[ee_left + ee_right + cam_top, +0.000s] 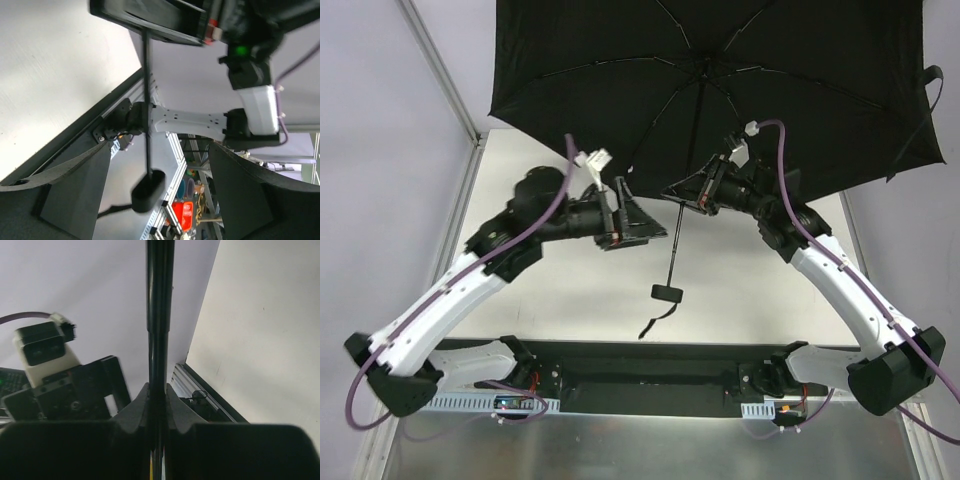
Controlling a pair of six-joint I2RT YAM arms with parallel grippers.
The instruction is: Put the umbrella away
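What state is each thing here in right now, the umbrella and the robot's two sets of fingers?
umbrella: open, canopy fully spread.
shaft: extended, gripped partway along.
handle: free, nothing holding it.
right fingers: shut on the shaft.
left fingers: open, beside the shaft, holding nothing.

White arm links (450, 295), black joints (530, 190), purple cables (784, 160), black angular left tool (638, 222)

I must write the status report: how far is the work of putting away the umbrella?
Done: nothing visible; the umbrella is spread fully open. In hand: the right gripper is shut on its shaft. The left gripper is open beside the shaft, not touching. Left: collapse the umbrella, then store it.
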